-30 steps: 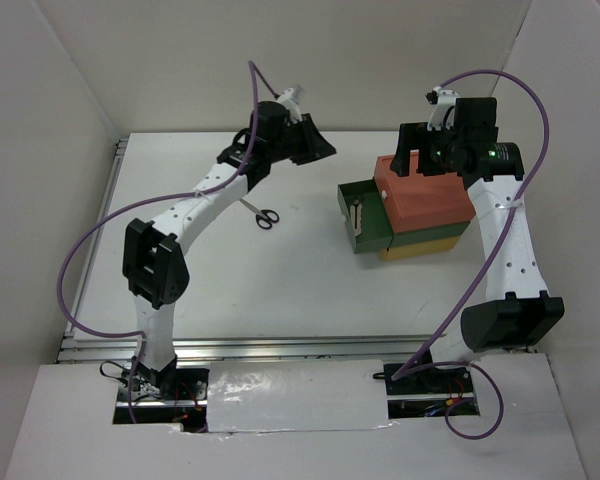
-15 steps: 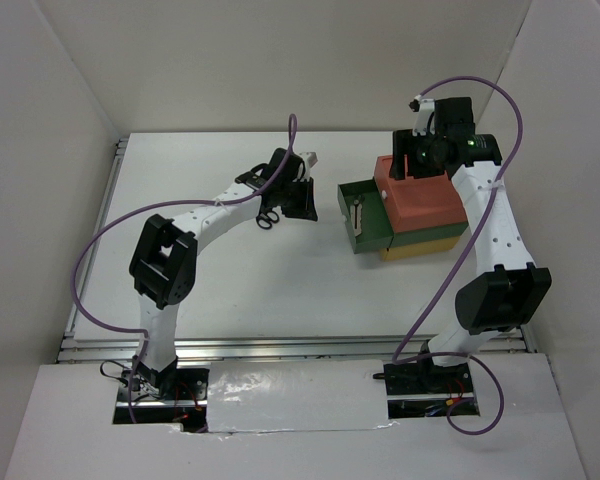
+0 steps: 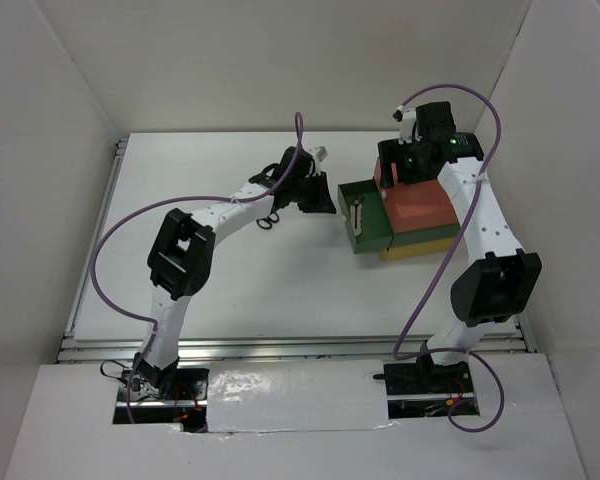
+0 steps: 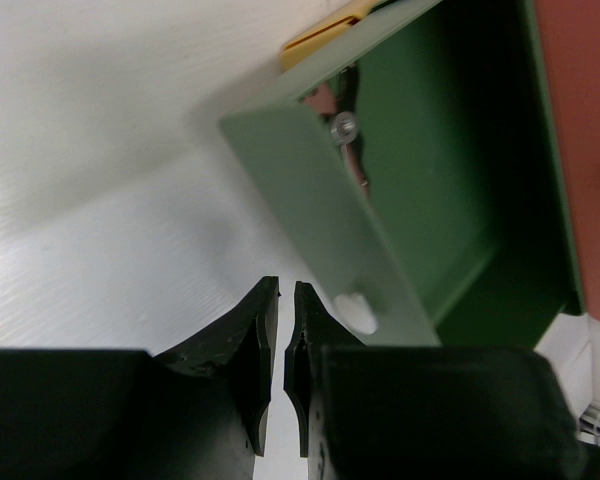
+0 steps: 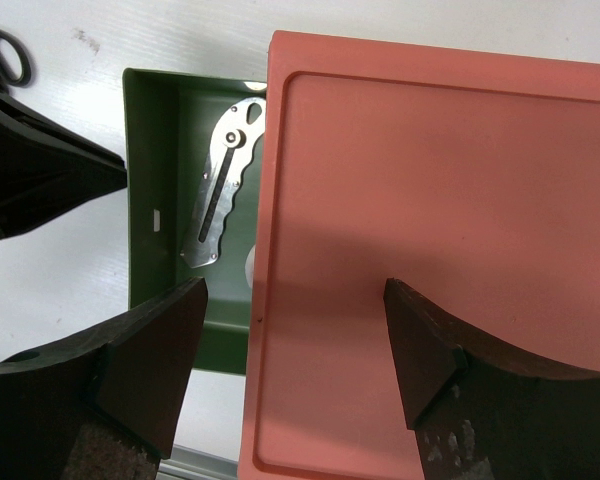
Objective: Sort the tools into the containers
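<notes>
Silver bar [image 5: 218,190] sits inside the pulled-out green drawer [image 5: 165,150], just beyond the left gripper [image 4: 280,300], jaws pinched almost together on nothing at the drawer's front panel; right gripper [image 5: 292,300] hangs spread wide over the red box [image 5: 430,200], empty

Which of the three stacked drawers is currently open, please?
The dark green middle drawer: it juts out with the silver tool inside; the red top box and yellow bottom box are shut.
</notes>
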